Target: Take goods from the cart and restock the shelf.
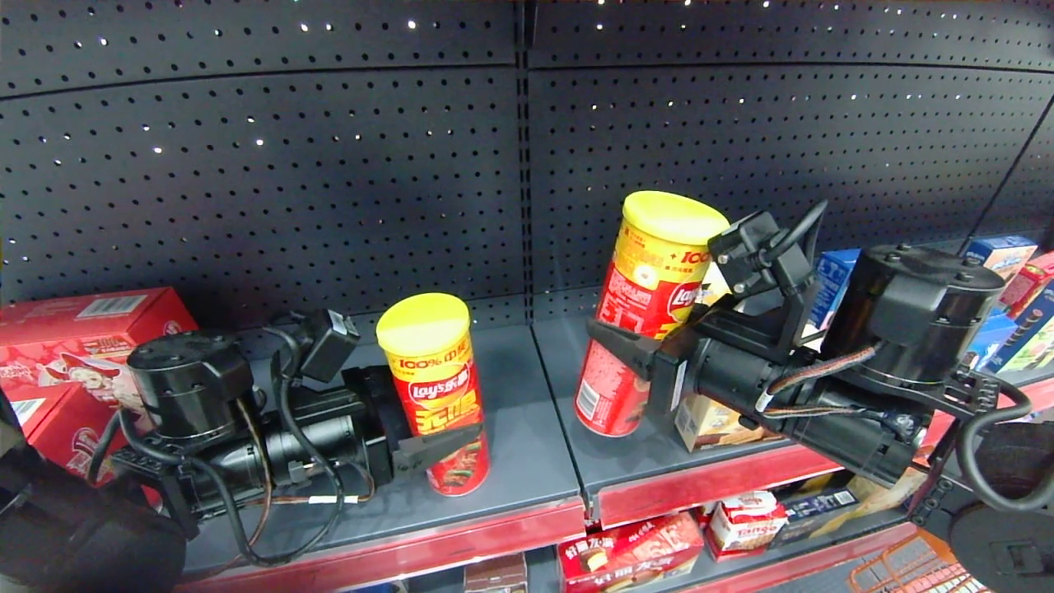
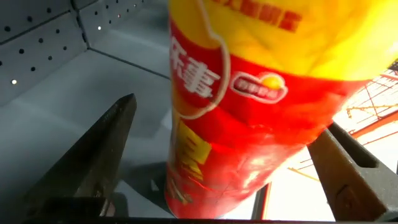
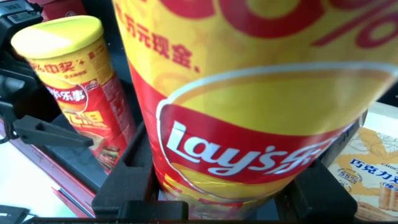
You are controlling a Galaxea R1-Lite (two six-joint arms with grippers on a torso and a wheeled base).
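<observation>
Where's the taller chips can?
Head view, right of centre: the tall red, yellow-lidded chips can tilts in the right gripper, over the grey shelf.

Black pegboard wall (image 1: 329, 165), pinpoint light glints (image 1: 156, 150)

Red, yellow-lidded left can (image 1: 436, 387) stands upright on the grey shelf (image 1: 527, 403); matching right can (image 1: 638, 321) leans tilted.
</observation>
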